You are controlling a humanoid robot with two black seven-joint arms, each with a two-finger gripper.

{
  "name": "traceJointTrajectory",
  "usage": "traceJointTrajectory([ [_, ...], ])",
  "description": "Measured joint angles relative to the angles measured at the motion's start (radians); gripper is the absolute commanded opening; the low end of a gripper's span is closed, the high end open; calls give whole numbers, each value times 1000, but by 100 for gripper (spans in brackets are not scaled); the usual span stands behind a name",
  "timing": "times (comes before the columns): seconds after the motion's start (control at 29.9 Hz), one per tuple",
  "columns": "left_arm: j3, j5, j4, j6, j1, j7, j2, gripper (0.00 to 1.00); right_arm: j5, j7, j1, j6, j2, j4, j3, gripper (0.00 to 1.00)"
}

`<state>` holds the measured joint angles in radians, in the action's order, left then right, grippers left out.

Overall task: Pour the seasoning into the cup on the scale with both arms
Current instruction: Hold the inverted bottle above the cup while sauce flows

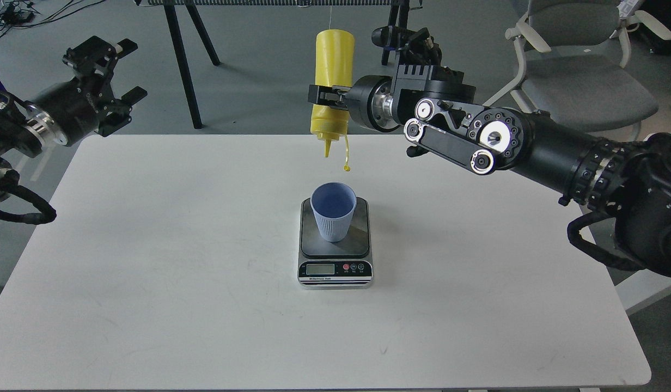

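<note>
The light blue ribbed cup [334, 212] stands upright on the dark platform of the scale [335, 268] at the table's middle. My right gripper [325, 97] is shut on the yellow seasoning bottle [331, 81] and holds it upside down, nearly vertical, nozzle pointing down. The nozzle tip is above and a little behind the cup, with the tethered cap [346, 168] dangling beside it. My left gripper [108, 71] is open and empty, held off the table's far left corner.
The white table [150, 272] carries only the scale and cup. Black stand legs [183, 60] rise behind the table's far edge. A grey office chair [580, 81] stands at the back right, behind my right arm.
</note>
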<state>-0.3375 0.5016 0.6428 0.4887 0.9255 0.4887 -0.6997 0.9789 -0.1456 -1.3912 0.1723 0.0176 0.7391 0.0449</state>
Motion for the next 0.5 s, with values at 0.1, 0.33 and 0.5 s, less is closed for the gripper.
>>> traceJointTrajectory([
  [0.1,0,0,0,0,0,0,0,99,12,0,-6,1,-4,-1,-24,8],
  [0.33,-3,0,0,0,0,0,1,99,24,0,-32,1,-7,-2,-78,8],
  [0.5,-3,-1,0,0,-1,0,2,99,24,0,-34,4,-9,-2,-96,8],
])
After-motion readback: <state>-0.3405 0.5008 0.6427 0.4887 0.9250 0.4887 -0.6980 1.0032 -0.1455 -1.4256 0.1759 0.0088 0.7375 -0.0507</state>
